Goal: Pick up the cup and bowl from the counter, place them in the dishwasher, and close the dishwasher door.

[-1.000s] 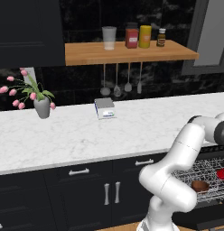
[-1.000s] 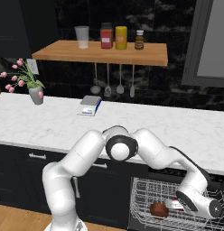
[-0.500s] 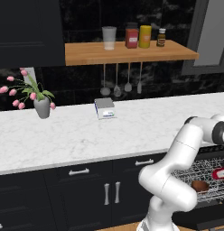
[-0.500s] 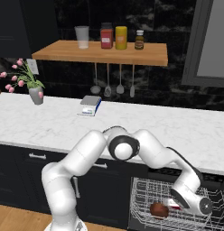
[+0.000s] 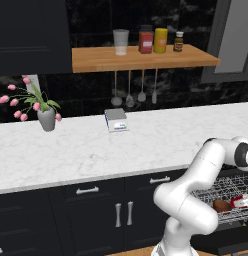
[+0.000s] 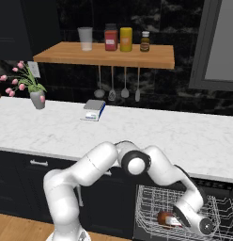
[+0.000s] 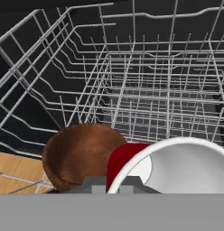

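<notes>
Gripper (image 6: 177, 220) low inside dishwasher rack (image 7: 145, 90); cup (image 7: 177, 164) right at fingertips, lying on side, mouth toward camera; bowl (image 7: 80, 155) in rack touching cup's left; grip state can't tell, fingers hidden; retreat path up and back from rack.

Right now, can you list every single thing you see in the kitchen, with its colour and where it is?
Cup: one, red with white inside, in the dishwasher rack beside the bowl.
Bowl: one, reddish-brown, in the rack.
Dishwasher rack: one, silver wire, pulled out under the counter.
Counter: one, white marble, over dark cabinets.
Flower vase: one, grey with pink flowers, left on the counter.
Small scale: one, grey and white, middle of the counter.
Shelf: one, wooden, on the wall.
Tumbler: one, translucent grey, on the shelf.
Jars: three, red, yellow, brown, on the shelf.
Utensils: four, silver, hanging under the shelf.
Robot arm: one, white.
Claw: one, down in the rack at the cup.
</notes>
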